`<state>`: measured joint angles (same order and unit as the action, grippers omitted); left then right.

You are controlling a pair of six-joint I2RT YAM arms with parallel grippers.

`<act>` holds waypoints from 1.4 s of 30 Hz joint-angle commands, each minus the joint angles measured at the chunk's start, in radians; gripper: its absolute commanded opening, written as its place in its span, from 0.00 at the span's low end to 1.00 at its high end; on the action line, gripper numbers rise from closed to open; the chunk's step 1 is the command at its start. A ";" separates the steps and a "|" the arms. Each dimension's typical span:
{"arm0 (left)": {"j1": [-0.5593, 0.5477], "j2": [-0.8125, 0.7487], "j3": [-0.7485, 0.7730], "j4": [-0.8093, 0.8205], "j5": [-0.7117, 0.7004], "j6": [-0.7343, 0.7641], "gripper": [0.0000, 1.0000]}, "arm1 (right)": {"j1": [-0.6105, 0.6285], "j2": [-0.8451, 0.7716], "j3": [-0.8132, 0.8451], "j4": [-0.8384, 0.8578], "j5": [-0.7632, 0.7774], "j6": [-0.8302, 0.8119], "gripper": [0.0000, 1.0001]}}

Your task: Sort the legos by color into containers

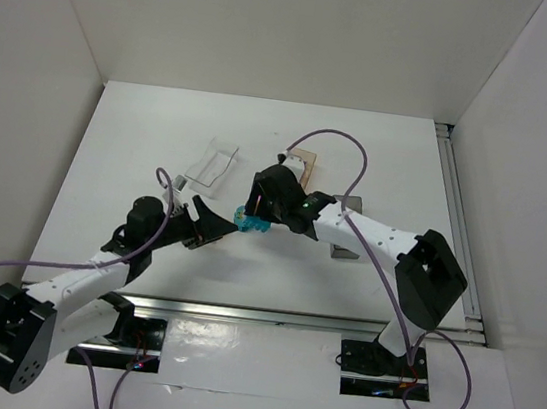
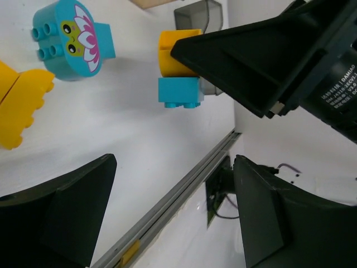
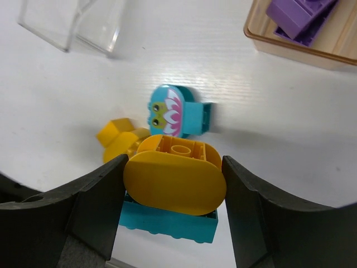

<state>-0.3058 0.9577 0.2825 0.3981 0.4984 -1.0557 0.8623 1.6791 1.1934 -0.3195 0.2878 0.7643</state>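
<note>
My right gripper (image 1: pixel 252 212) (image 3: pixel 174 167) is shut on a yellow-orange rounded lego (image 3: pixel 174 181) with a cyan lego (image 3: pixel 167 220) stuck under it. The pair also shows in the left wrist view (image 2: pixel 175 53), low over the table. A cyan rounded lego with a frog face (image 3: pixel 173 114) (image 2: pixel 70 39) and a loose yellow lego (image 3: pixel 120 139) (image 2: pixel 19 103) lie just beyond. My left gripper (image 1: pixel 215 227) (image 2: pixel 174 167) is open and empty, close beside the right one. The tan container (image 3: pixel 279 44) (image 1: pixel 305 158) holds purple legos (image 3: pixel 301 17). The clear container (image 3: pixel 72 22) (image 1: pixel 208 164) looks empty.
The dark grey container (image 1: pixel 345 249) (image 2: pixel 198 14) sits partly under my right arm. A metal rail (image 2: pixel 167 201) runs along the table's near edge. White walls enclose the table on three sides.
</note>
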 commanded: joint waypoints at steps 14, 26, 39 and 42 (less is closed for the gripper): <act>-0.151 0.185 0.078 0.251 -0.205 -0.044 0.84 | -0.009 -0.048 -0.011 0.128 -0.039 0.107 0.62; -0.181 0.263 0.161 0.229 -0.276 0.028 0.74 | -0.019 -0.067 -0.040 0.146 -0.084 0.116 0.62; -0.219 0.291 0.210 0.209 -0.325 0.076 0.39 | -0.062 -0.114 -0.100 0.204 -0.202 0.153 0.62; -0.219 0.291 0.219 0.191 -0.325 0.076 0.24 | -0.071 -0.114 -0.109 0.204 -0.202 0.153 0.62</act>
<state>-0.5171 1.2423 0.4538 0.5461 0.1917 -1.0153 0.7891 1.6073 1.0908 -0.1562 0.1215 0.9016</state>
